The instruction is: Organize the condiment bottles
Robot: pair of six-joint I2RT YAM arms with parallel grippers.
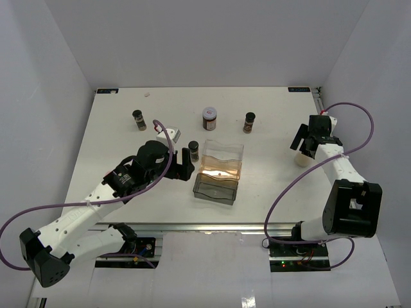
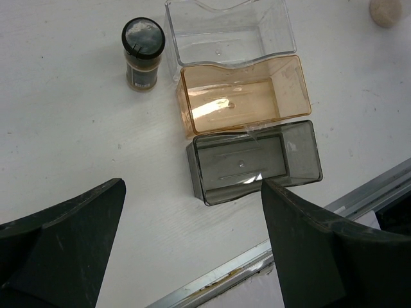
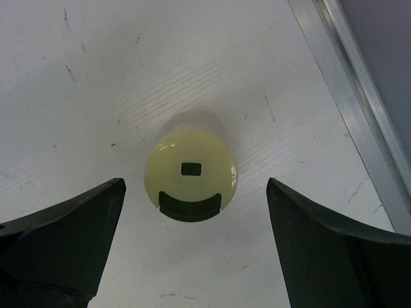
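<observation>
Five condiment bottles show from above. A black-capped one (image 1: 139, 119) stands far left, a wider red-labelled one (image 1: 209, 118) at the back centre, and another black-capped one (image 1: 249, 122) to its right. A fourth black-capped bottle (image 1: 193, 150) (image 2: 144, 42) stands upright beside the bins, just ahead of my open left gripper (image 1: 182, 164) (image 2: 192, 186), which holds nothing. A yellow-green-capped bottle (image 1: 300, 158) (image 3: 191, 168) stands upright at the right. My right gripper (image 1: 301, 148) (image 3: 195, 183) hangs over it, open, the fingers apart from the cap on both sides.
Three rectangular bins sit in a row at the table's centre: a clear one (image 1: 224, 153) (image 2: 276, 29), an orange one (image 1: 222, 170) (image 2: 295, 90) and a smoky one (image 1: 216, 188) (image 2: 308, 154). The metal table edge (image 3: 359, 102) runs close to the right of the yellow-green-capped bottle.
</observation>
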